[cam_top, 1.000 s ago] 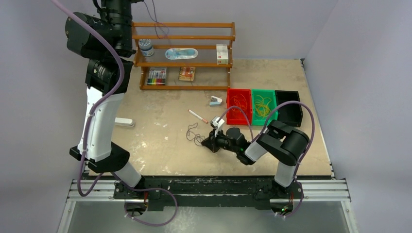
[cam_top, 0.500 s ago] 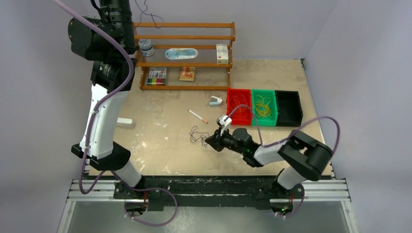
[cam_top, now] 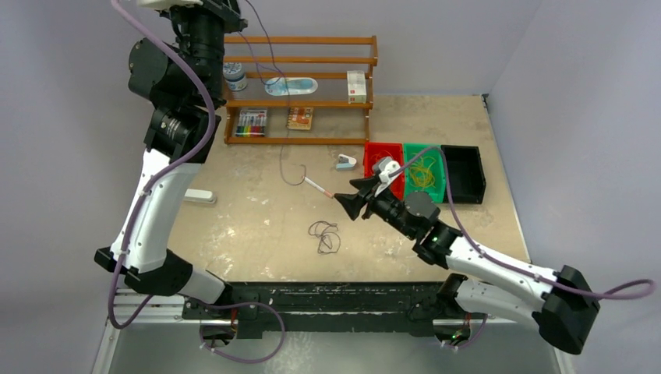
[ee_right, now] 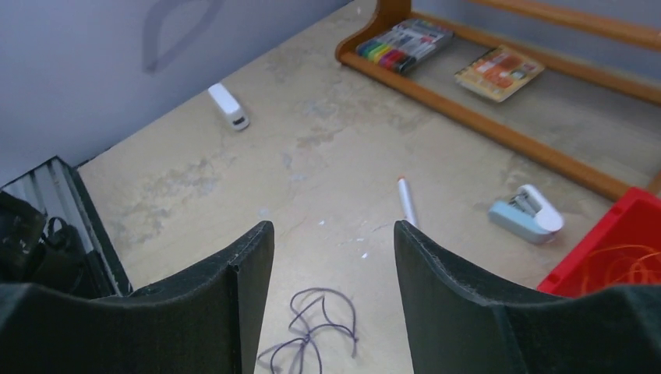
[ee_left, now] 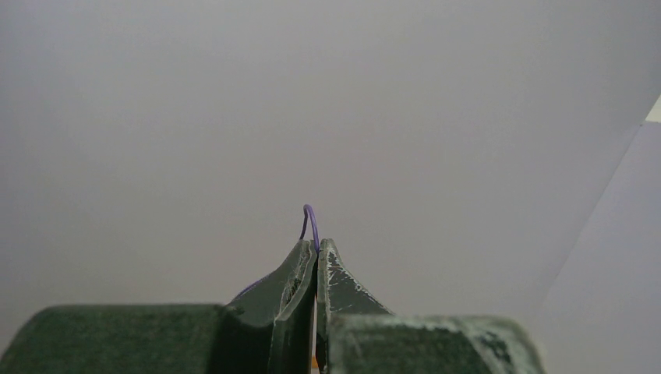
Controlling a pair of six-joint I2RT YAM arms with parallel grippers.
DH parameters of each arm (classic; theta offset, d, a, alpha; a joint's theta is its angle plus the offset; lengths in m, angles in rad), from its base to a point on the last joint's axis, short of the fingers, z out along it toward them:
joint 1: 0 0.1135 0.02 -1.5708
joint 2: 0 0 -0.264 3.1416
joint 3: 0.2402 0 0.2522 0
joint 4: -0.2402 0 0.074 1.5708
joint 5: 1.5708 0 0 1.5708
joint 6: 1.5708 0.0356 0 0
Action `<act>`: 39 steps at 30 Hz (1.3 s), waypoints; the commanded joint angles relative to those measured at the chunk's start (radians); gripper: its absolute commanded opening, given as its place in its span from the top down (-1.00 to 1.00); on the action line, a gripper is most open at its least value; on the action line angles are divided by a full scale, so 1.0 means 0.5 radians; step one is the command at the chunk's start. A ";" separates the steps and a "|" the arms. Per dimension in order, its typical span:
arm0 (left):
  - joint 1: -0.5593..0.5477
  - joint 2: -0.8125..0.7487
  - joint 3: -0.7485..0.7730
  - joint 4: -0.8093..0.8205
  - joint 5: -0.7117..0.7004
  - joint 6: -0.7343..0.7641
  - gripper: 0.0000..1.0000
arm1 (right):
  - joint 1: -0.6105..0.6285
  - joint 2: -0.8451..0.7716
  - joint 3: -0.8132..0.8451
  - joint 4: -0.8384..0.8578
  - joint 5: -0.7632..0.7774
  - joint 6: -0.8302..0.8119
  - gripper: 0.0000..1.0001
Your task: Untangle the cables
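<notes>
High at the top left, my left gripper [cam_top: 224, 9] is shut on a thin purple cable [cam_top: 282, 148]. That cable hangs down in front of the shelf, and its loose end curls just above the table. In the left wrist view a small loop of the cable [ee_left: 312, 220] pokes out above the shut left gripper [ee_left: 317, 246]. A second dark purple cable [cam_top: 323, 236] lies in loose loops on the table. My right gripper [cam_top: 348, 204] hovers open behind and to the right of it, holding nothing. The right wrist view shows the open right gripper [ee_right: 334, 231] with the lying cable [ee_right: 316, 327] below it.
A white pen [cam_top: 317, 187] and a small grey stapler [cam_top: 346, 162] lie mid-table. A red bin [cam_top: 372, 191] with orange wires, a green bin [cam_top: 412, 195] with yellow wires and a black bin [cam_top: 464, 173] stand to the right. A wooden shelf [cam_top: 296, 103] stands at the back, and a white block [cam_top: 199, 196] lies at the left.
My right gripper opened, let go of the dark cable on the table, and rose back toward the bins. The left arm lowered its purple cable; it now hangs clear.
</notes>
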 commanded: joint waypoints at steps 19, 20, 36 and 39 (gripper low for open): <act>0.006 -0.372 -0.562 -0.265 0.495 -0.575 1.00 | 0.006 -0.064 0.861 -0.026 -0.093 -0.693 -0.42; 0.007 -0.386 -0.580 -0.265 0.503 -0.586 1.00 | 0.006 0.006 0.890 -0.017 -0.106 -0.714 -0.41; 0.007 -0.448 -0.684 -0.241 0.705 -0.698 1.00 | 0.004 0.491 1.165 0.186 -0.345 -0.813 -0.64; 0.007 -0.450 -0.684 -0.236 0.713 -0.698 1.00 | 0.005 0.556 1.171 0.297 -0.240 -0.845 -0.66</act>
